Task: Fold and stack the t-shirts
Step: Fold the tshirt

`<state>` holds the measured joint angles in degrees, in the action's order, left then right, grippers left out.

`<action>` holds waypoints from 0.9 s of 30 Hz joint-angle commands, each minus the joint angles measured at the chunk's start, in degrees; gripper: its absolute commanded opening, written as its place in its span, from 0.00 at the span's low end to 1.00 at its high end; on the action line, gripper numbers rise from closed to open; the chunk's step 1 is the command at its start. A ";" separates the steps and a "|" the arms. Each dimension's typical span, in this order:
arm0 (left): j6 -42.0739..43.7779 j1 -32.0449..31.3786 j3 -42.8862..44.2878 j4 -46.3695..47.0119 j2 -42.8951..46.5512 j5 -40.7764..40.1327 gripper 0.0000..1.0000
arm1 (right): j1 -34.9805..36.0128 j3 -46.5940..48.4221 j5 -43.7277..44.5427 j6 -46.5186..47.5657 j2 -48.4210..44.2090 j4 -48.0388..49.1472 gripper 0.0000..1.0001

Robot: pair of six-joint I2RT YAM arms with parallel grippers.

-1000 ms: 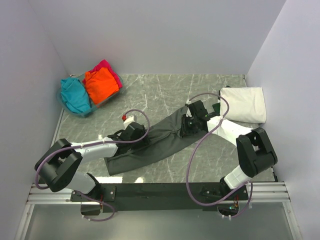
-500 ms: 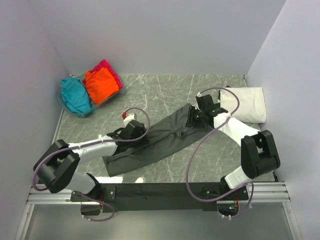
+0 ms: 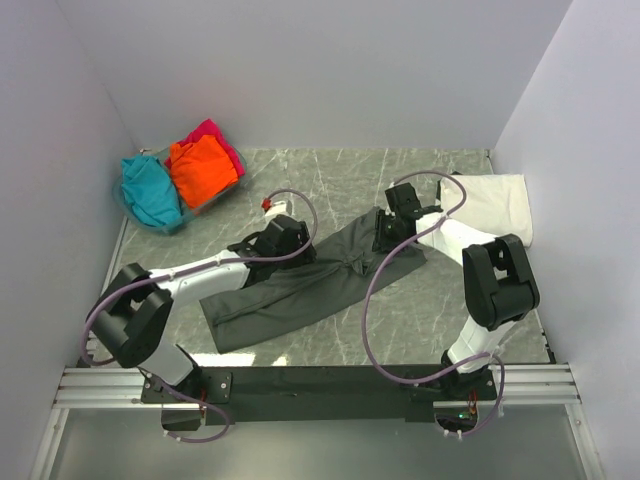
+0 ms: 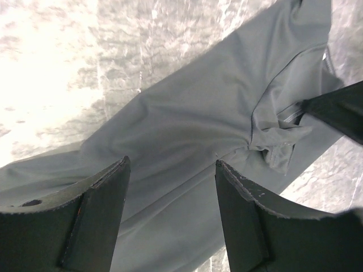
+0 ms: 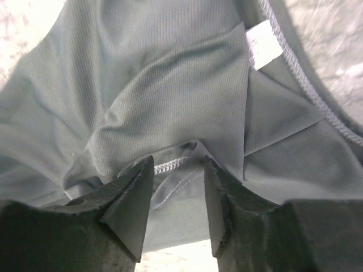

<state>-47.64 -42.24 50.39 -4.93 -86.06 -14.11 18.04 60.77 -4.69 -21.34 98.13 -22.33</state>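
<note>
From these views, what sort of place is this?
Probably a lab robot cell, not a home: plain white walls box in a marble-pattern table, left arm and right arm bolt to a metal rail, a dark grey t-shirt lies spread.

The desk (image 3: pixel 340 175) has a grey-green top veined with pale lines like marble; it is boxed in on three sides by plain, pale lavender-white panels: a back wall (image 3: pixel 320 70), a left wall (image 3: pixel 50 150) and a right wall (image 3: pixel 590 150), all bare and matt; along the near edge runs a ribbed aluminium rail (image 3: pixel 560 385), with a smooth grey surface (image 3: pixel 320 450) below it; light falls evenly from above; a bright glare patch (image 3: pixel 215 357) shines near the front; in the left wrist view the stone pattern washes out to near white.
</note>
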 commanded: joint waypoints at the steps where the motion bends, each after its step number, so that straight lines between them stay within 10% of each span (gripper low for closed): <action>1: 0.88 -0.30 2.87 2.99 -2.34 2.59 0.67 | -0.64 2.77 2.31 0.86 0.92 0.00 0.41; 15: -0.44 -0.65 3.93 6.78 -8.77 6.64 0.67 | -0.64 1.89 4.07 1.83 1.11 -2.37 0.39; 22: -0.61 -0.57 3.05 6.16 -8.25 5.94 0.66 | -0.64 2.50 4.60 2.53 2.24 -2.63 0.00; 27: -0.61 -0.65 2.52 6.07 -7.72 5.32 0.67 | -0.64 4.18 5.82 2.80 -1.78 -4.30 0.00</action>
<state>-47.75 -42.48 52.73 -0.30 -94.89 -8.43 17.82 61.98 -1.13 -19.35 100.40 -25.36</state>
